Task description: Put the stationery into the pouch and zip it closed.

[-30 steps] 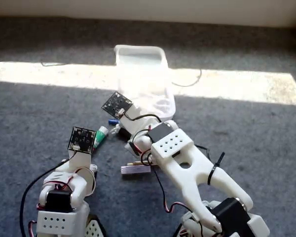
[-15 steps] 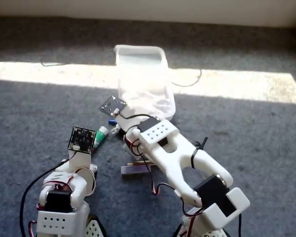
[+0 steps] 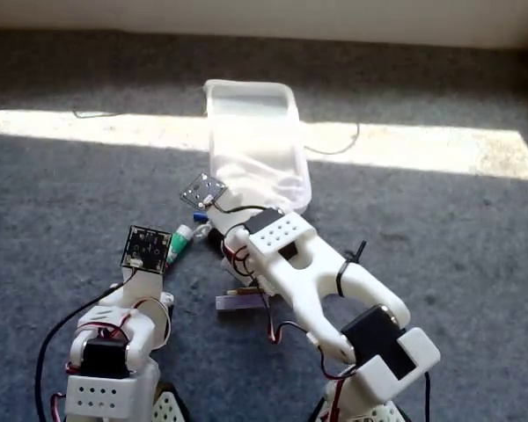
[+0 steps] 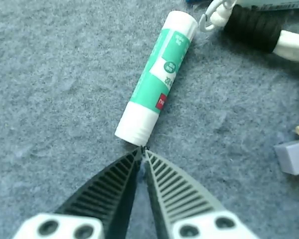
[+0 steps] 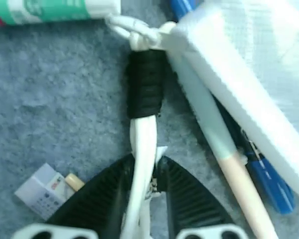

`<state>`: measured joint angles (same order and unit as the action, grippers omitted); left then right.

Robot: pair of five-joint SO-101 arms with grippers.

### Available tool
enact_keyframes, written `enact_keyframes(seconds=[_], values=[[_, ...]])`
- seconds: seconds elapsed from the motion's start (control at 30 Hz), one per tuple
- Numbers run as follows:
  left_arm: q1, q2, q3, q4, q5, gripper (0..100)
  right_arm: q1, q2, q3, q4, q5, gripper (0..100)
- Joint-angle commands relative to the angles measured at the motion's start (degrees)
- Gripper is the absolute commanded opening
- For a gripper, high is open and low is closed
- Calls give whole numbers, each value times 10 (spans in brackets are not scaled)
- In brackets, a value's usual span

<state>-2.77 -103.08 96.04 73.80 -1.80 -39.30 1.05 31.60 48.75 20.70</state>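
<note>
A translucent white pouch (image 3: 255,145) lies on the grey carpet, its near edge (image 5: 249,99) lying over a blue pen (image 5: 269,184) and a pale pen (image 5: 214,134). My right gripper (image 5: 145,172) is shut on the white shaft of a pen with a black grip (image 5: 145,84), low to the carpet just before the pouch. A green and white glue stick (image 4: 157,79) lies flat, and my left gripper (image 4: 141,151) is shut and empty with its tips at the stick's white end. A grey eraser (image 3: 240,301) and a pencil (image 3: 242,290) rest beside the right arm (image 3: 290,255).
Grey carpet surrounds everything, with a bright strip of sunlight (image 3: 422,149) across the far part under the pouch. A thin cable (image 3: 339,145) trails beside the pouch. The left arm's base (image 3: 114,360) stands at the near left.
The right arm has folded lower and stretched toward the pouch, its wrist dropping close to the carpet. The left arm and the glue stick have stayed put.
</note>
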Motion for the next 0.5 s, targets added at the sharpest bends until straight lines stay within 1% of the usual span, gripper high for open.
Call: enact_keyframes(seconds=[0.0,0.13,0.27,0.37,0.47], values=[[-7,-1,11,2,3,8,6,-73,-19,-5,-2,9],[-7,-1,11,2,3,8,36,-116,-7,23,-1,5],[-7,-1,11,2,3,8,66,-160,-6,77,3,5],[-7,-1,11,2,3,8,73,-186,-6,131,39,5],[-7,-1,11,2,3,8,73,-200,-6,176,47,5]])
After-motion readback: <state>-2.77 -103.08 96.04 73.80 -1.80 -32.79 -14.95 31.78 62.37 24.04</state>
